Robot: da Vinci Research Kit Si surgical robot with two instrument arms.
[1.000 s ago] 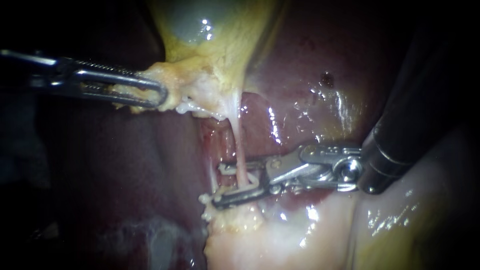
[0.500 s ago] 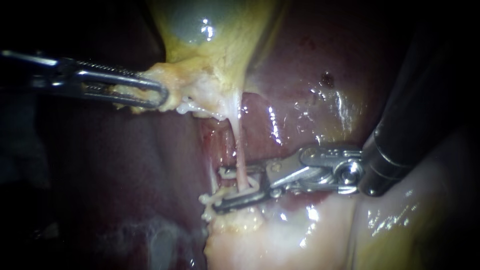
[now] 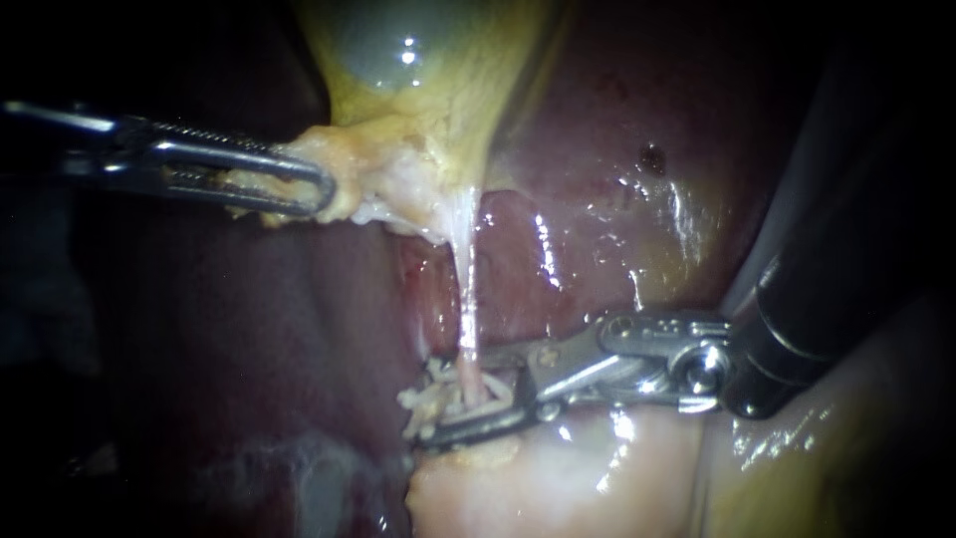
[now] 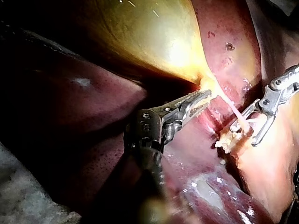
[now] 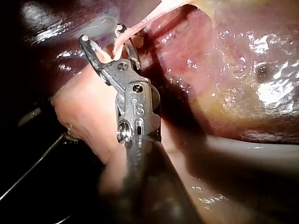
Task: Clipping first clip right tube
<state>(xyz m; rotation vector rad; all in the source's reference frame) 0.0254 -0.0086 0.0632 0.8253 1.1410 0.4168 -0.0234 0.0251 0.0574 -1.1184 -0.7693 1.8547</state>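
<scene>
Yellow-green gallbladder (image 3: pixel 398 60), dark maroon liver (image 3: pixel 617 130), pale pink tube (image 3: pixel 465 319), white clip (image 3: pixel 506 387), silvery right instrument (image 3: pixel 434 401)

Counts, endoscope view:

- Instruments: 2. The left instrument (image 3: pixel 321 189) comes in from 9 o'clock, the right instrument (image 3: pixel 438 399) from 3 o'clock.
- Gallbladder (image 3: pixel 438 90): 1, yellow-green, at 12 o'clock.
- Liver (image 3: pixel 617 149): 1, dark red, round the rest.
- Tube (image 3: pixel 466 309): 1 clearly seen, a thin pink strand from the gallbladder down twd 6 o'clock. Can't tell if a 2nd lies beside it.
- Clip (image 3: pixel 508 391): 1, white, at the tube's low end, just below centre.

Both wrist views give the same nos.: 2 instruments in the left one, 1 tube and 1 clip in each.
</scene>
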